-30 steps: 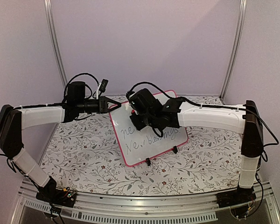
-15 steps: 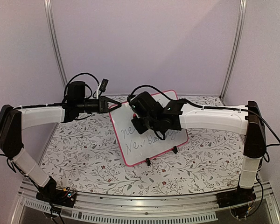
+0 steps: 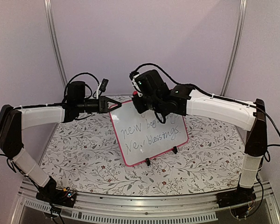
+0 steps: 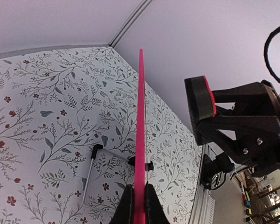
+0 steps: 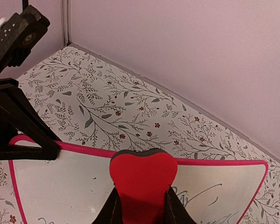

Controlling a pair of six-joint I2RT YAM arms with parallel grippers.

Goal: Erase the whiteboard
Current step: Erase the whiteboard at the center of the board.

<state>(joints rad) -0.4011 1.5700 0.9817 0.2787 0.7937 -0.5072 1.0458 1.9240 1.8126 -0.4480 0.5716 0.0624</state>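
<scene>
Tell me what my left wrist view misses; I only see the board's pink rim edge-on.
Observer: From above, the whiteboard face carries two lines of dark handwriting.
Operator: Describe what the right tool holds.
Observer: The right tool is shut on a red heart-shaped eraser.
Operator: Locate it against the board.
Observer: It is up at the top rim, above all the writing.

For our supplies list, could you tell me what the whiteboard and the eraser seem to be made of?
Whiteboard: smooth white face taking ink, probably coated board, in a pink plastic-looking rim. Eraser: matte red face, perhaps felt or foam.
</scene>
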